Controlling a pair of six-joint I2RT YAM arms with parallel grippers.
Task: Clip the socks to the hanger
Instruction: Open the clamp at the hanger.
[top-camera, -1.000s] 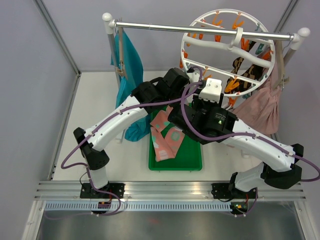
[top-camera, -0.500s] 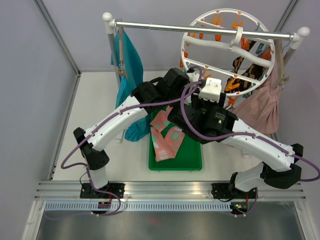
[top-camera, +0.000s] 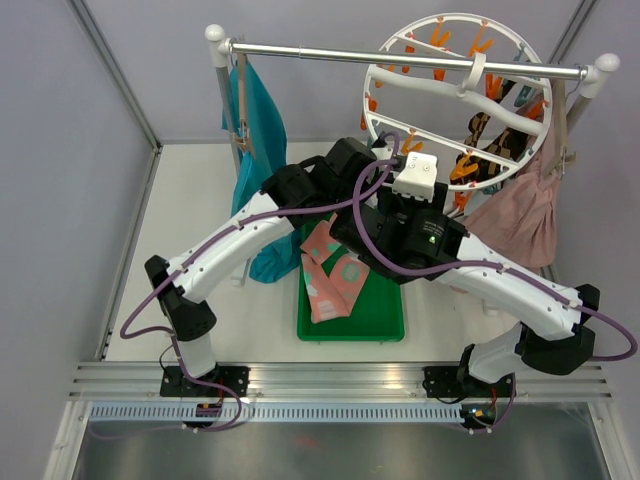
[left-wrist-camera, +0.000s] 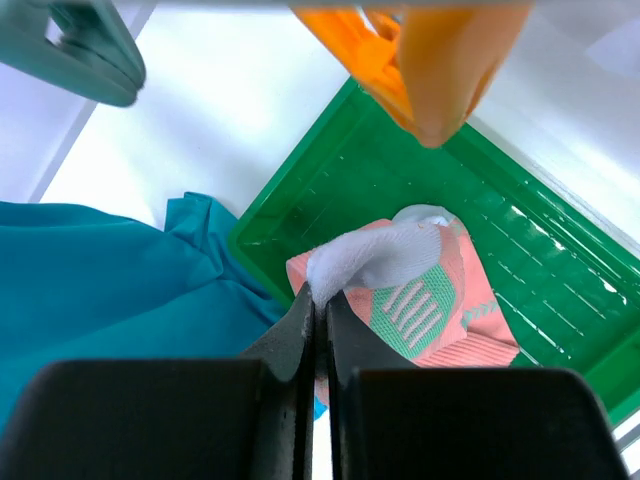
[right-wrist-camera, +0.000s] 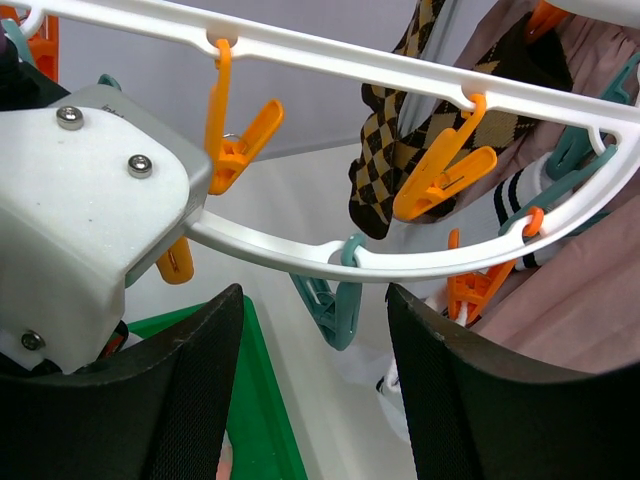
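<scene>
One sock (left-wrist-camera: 385, 255) sits between the jaws of the left gripper (left-wrist-camera: 320, 300). The tray (left-wrist-camera: 520, 240) lies below and beyond them on the counter (left-wrist-camera: 220, 110), with a hanging garment (left-wrist-camera: 100, 280) to their left and a clip (left-wrist-camera: 430, 60) above. Between the jaws of the right gripper (right-wrist-camera: 312, 300), just ahead, a second clip (right-wrist-camera: 335, 300) hangs from the hanger (right-wrist-camera: 400, 265). Clipped socks (right-wrist-camera: 400, 150) and a skirt (right-wrist-camera: 590, 300) hang beyond, to the right.

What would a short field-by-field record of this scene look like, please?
Left gripper: shut on pink sock, pinching its white end above the green tray
Right gripper: open, empty, close to the hanger, a teal clip in front of it
Hanging on hanger: argyle sock, striped sock
</scene>
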